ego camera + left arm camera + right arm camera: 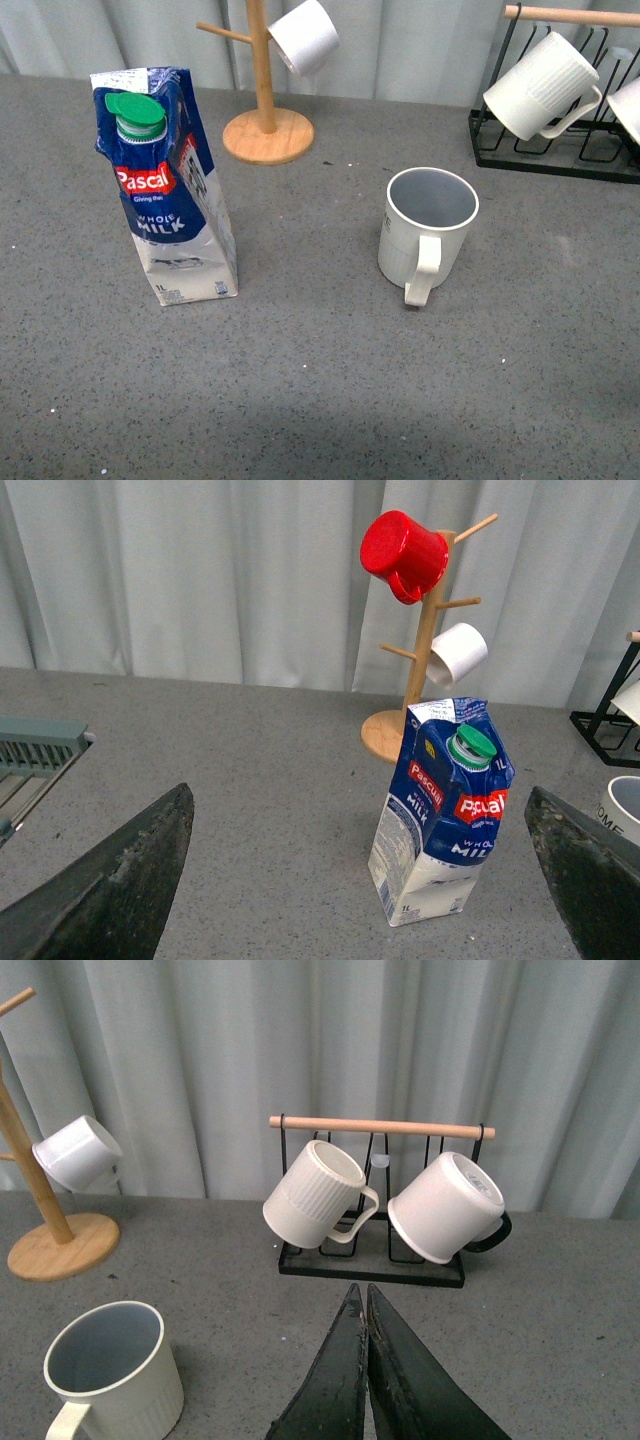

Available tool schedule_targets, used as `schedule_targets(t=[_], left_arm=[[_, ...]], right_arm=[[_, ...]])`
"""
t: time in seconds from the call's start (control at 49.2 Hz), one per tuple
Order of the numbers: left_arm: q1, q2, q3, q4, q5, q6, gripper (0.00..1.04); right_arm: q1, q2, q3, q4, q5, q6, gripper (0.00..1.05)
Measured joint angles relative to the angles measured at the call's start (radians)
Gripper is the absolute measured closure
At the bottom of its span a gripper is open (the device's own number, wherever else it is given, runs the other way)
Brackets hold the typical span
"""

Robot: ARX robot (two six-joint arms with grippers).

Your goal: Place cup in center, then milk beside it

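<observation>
Left pincer [358, 810]: gaping wide, empty, facing the milk [445, 800].
Right pincer [365, 1305]: pressed together, empty.
Cup [405, 250]: upright, about mid worktop [320, 400], looks placed.
Milk: standing well left of cup.
Next: clasp carton's body, set it beside cup.

Mock kitchen set: a grey speckled worktop [320, 400] bears a wooden mug tree [268, 135] and black wire rack [370, 1272] before pale curtains [200, 580].

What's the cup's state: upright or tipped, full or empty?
Upright and empty. The cup stands on its base on the table, mouth up; the front view shows its bare grey inside down to the bottom.
</observation>
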Motion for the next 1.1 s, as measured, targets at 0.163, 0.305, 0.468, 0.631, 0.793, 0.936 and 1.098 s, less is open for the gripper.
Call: schedule_targets(t=[0.163, 0.305, 0.468, 0.631, 0.793, 0.936, 1.098], left_arm=[[0.0, 0.0, 0.0, 0.0, 0.0, 0.0, 0.07], [0.0, 0.0, 0.0, 0.0, 0.0, 0.0, 0.07], [0.0, 0.0, 0.0, 0.0, 0.0, 0.0, 0.07], [0.0, 0.0, 0.0, 0.0, 0.0, 0.0, 0.07], [0.0, 0.0, 0.0, 0.0, 0.0, 0.0, 0.07], [0.0, 0.0, 0.0, 0.0, 0.0, 0.0, 0.07], [0.0, 0.0, 0.0, 0.0, 0.0, 0.0, 0.07]], right_arm=[[0.0, -0.106, -0.021, -0.084, 0.0, 0.0, 1.04], [0.0, -0.2, -0.036, -0.163, -0.002, 0.0, 1.04], [0.0, -0.304, -0.045, -0.254, -0.002, 0.0, 1.04], [0.0, -0.409, -0.049, -0.348, -0.003, 0.0, 1.04], [0.0, -0.5, -0.049, -0.433, -0.003, 0.0, 1.04], [0.0, -0.564, -0.049, -0.492, -0.003, 0.0, 1.04], [0.0, -0.632, -0.049, -0.559, -0.003, 0.0, 1.04]])
